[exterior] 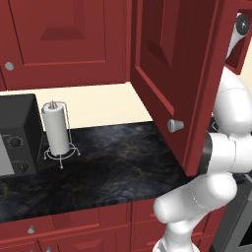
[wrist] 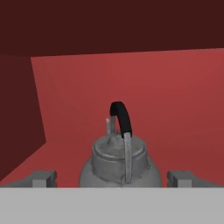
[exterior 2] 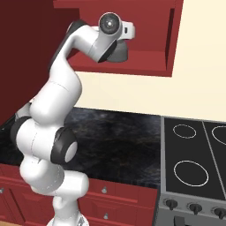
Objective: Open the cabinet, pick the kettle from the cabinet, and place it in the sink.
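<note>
- Tall dark red wooden wall cabinet (exterior: 182, 74) has its raised-panel door swung open toward the camera, round silver knob (exterior: 174, 125) on the door's lower edge
- White arm with dark joints reaches up into the open cabinet in the right base view; two-finger gripper (wrist: 112, 178) sits at the cabinet floor level, finger tips (wrist: 41, 178) spread wide apart, nothing clamped
- Small squat grey metal kettle (wrist: 119, 162) stands upright on the red cabinet floor, between the two tips, no contact visible on either side
- Kettle's arched handle (wrist: 123, 119) has a black grip on top and runs toward the camera; thin spout pokes up behind the lid
- In the right base view the kettle (exterior 2: 120, 53) shows as a grey shape just behind the wrist, on the cabinet's bottom shelf
- Black marbled countertop (exterior: 113, 167) below; white paper towel roll on a wire stand (exterior: 57, 130) stands upright on it, beside a black microwave (exterior: 17, 135) at the left edge
- Black stovetop with white ring burners (exterior 2: 194, 159) to the right of the counter, knobs along its front
- Red under-counter drawers (exterior: 74, 226) with small silver knobs
</note>
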